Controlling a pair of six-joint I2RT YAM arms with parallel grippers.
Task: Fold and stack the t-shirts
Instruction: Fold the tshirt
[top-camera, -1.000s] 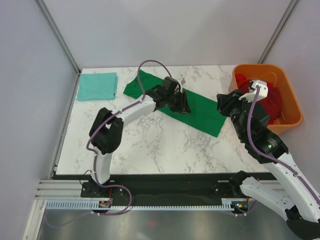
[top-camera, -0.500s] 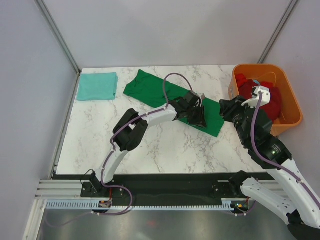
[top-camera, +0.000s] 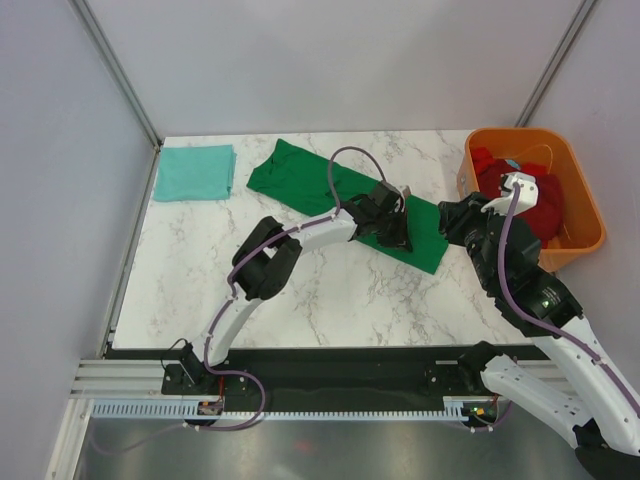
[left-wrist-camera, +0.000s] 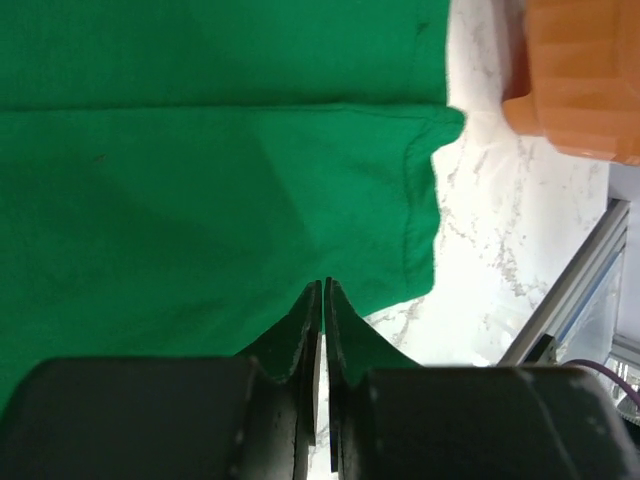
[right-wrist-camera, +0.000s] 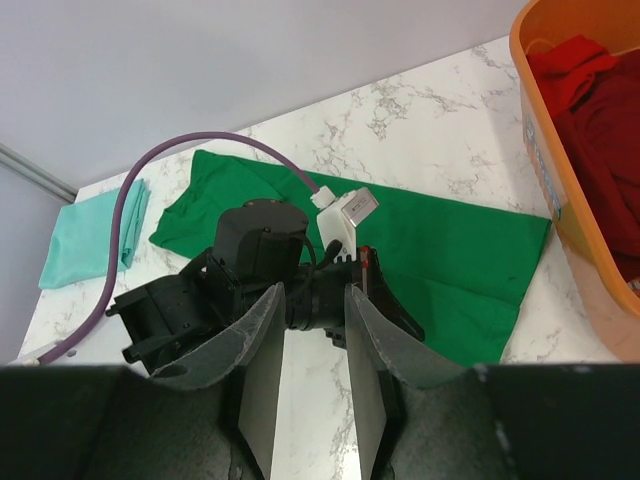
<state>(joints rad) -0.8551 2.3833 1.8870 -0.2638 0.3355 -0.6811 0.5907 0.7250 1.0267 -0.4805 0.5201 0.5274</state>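
A dark green t-shirt (top-camera: 300, 180) lies flat as a long folded strip slanting across the table; it also shows in the left wrist view (left-wrist-camera: 200, 200) and the right wrist view (right-wrist-camera: 460, 260). My left gripper (top-camera: 397, 236) (left-wrist-camera: 323, 285) is shut, its tips at the shirt's near edge close to its right end; I see no cloth between the jaws. My right gripper (top-camera: 452, 215) (right-wrist-camera: 315, 300) is open and empty, held above the table just right of the shirt. A pale teal t-shirt (top-camera: 195, 172) lies folded at the far left. Dark red t-shirts (top-camera: 535, 200) sit in the tub.
An orange plastic tub (top-camera: 520, 135) stands at the far right edge, close to my right arm; its corner shows in the left wrist view (left-wrist-camera: 585, 70). Grey walls enclose the table on the left, back and right. A black rail runs along the near edge.
My left gripper has slid right along the green shirt from its middle to near its right end and is still moving. The right gripper has shifted slightly. The shirt's shape looks unchanged.
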